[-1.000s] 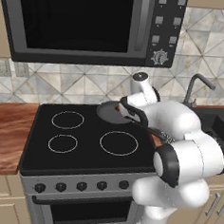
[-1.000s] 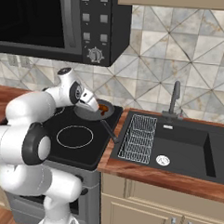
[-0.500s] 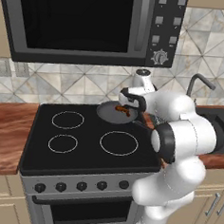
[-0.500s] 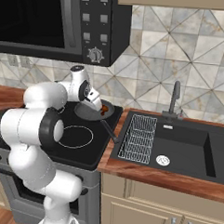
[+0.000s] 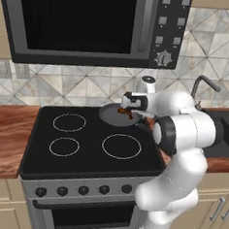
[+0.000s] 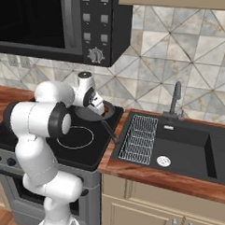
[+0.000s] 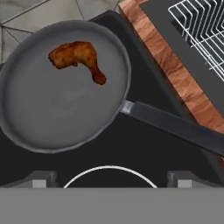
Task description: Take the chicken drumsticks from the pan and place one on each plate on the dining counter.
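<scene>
The tool (image 7: 109, 177), fingers spread and empty, hovers above the pan (image 7: 52, 113); one chicken drumstick (image 7: 78, 59) lies by its far rim; descending off-centre could clip that rim, judging by the offset, and shove the pan.

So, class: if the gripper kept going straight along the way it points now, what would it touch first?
Probably the bare floor of the pan, not the drumstick, which lies off toward the far rim. The gripper looks open; depth is uncertain.

Matt grey pan (image 7: 57, 109) (smooth); glossy black stovetop (image 5: 84, 148); wood-grain counter (image 7: 175, 70).
</scene>
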